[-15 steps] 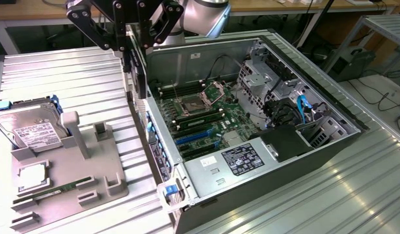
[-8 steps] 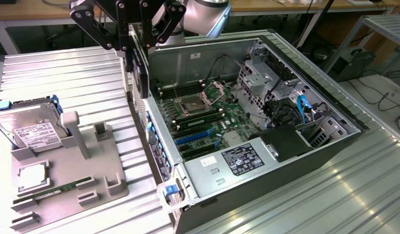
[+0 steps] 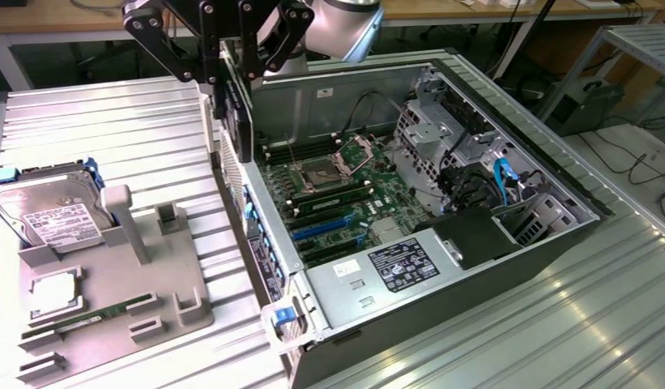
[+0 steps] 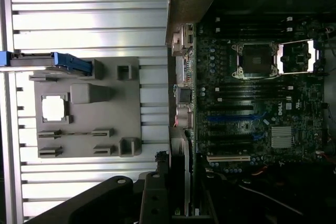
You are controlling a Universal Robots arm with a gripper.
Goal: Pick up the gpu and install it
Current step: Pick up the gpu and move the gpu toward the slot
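The hand [image 3: 219, 77] hangs near the top of the exterior view, its black fingers [image 3: 184, 65] closed narrowly on the gpu [image 3: 237, 121]. The flat black card is held upright on edge. It hangs in the air just above the rim of the open computer case [image 3: 310, 105] on the exterior view's left, and I cannot tell whether its lower end touches that wall. The case lies on its side on the ribbed metal counter [image 3: 105, 121], with the motherboard [image 3: 343, 203] facing up and the blue expansion slots [image 3: 316, 229] uncovered. In the wrist view the card [image 4: 178, 182] appears edge-on as a dark strip beside the case's rear wall, near the board's [image 4: 252, 108] pale slot [image 4: 228, 158]. On the exterior view's left a grey holder [image 3: 148, 275] rests on the counter, well apart from the hand. It carries a silver hard drive [image 3: 51, 215] standing on edge (white label facing the exterior camera), a square chip [image 3: 53, 290] and a narrow green memory stick [image 3: 95, 314] standing on its edge.
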